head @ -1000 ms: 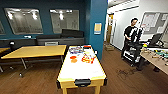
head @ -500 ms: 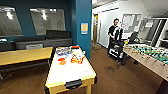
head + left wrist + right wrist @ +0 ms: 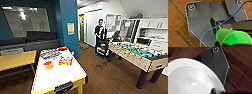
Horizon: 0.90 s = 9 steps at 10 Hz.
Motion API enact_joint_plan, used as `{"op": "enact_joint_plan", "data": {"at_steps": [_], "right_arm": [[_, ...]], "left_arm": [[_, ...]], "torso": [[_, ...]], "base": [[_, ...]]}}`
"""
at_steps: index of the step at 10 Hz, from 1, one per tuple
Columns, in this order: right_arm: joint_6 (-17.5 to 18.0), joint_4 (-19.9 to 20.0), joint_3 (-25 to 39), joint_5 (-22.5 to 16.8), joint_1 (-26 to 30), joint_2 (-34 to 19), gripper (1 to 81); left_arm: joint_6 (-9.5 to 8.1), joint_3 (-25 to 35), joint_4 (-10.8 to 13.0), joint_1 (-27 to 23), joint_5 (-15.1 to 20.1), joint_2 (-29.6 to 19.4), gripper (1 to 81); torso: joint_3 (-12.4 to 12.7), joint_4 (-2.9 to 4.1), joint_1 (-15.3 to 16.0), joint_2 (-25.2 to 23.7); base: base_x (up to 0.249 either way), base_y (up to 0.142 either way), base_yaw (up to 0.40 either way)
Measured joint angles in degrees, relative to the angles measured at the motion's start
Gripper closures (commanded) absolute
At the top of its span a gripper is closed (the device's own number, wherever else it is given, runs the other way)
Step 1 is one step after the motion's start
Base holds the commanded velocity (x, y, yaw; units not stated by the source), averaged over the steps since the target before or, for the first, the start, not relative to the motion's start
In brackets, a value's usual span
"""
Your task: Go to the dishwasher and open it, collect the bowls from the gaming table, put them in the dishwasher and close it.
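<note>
The gaming table [image 3: 62,75], white-topped with a yellow edge, stands at the lower left of the head view. Two orange bowls [image 3: 48,64] sit on its left side, next to flat board-game boxes [image 3: 65,60]. In the left wrist view a green bowl [image 3: 233,36] hangs above the wooden floor, and my left gripper [image 3: 228,45] is shut on its rim. In the right wrist view a white bowl [image 3: 191,78] is likewise off the floor, with my right gripper [image 3: 214,92] shut on its edge. The dishwasher is out of view.
A foosball table [image 3: 136,53] stands to the right, with bare wooden floor [image 3: 107,75] between it and the gaming table. A person [image 3: 100,35] stands behind a dark cart [image 3: 103,47] at the back. A yellow-wood table [image 3: 15,60] is far left, and white kitchen cabinets [image 3: 155,32] are far right.
The whole head picture has shifted: the camera turned right and came closer, so the gaming table sits further left and the foosball table has come fully into view.
</note>
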Motion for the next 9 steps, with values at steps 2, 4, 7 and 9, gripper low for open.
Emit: {"op": "enact_joint_plan", "data": {"at_steps": [2,4,7,9], "right_arm": [[0.0,0.0,-0.2,0.1,0.0,0.0,81.1],[0.0,0.0,-0.2,0.1,0.0,0.0,81.1],[0.0,0.0,-0.2,0.1,0.0,0.0,81.1],[0.0,0.0,-0.2,0.4,0.0,0.0,81.1]], "left_arm": [[0.00,-0.1,0.0,0.0,0.1,0.0,81.1],[0.00,-0.1,0.0,0.0,0.1,0.0,81.1],[0.00,-0.1,0.0,0.0,0.1,0.0,81.1],[0.00,-0.1,0.0,0.0,0.1,0.1,81.1]], "torso": [[0.0,0.00,0.0,0.0],[0.0,0.00,0.0,0.0],[0.0,0.00,0.0,0.0],[0.0,0.00,0.0,0.0]], "base": [[0.000,0.000,-0.400],[0.000,0.000,-0.400],[0.000,0.000,-0.400],[0.000,0.000,-0.400]]}}
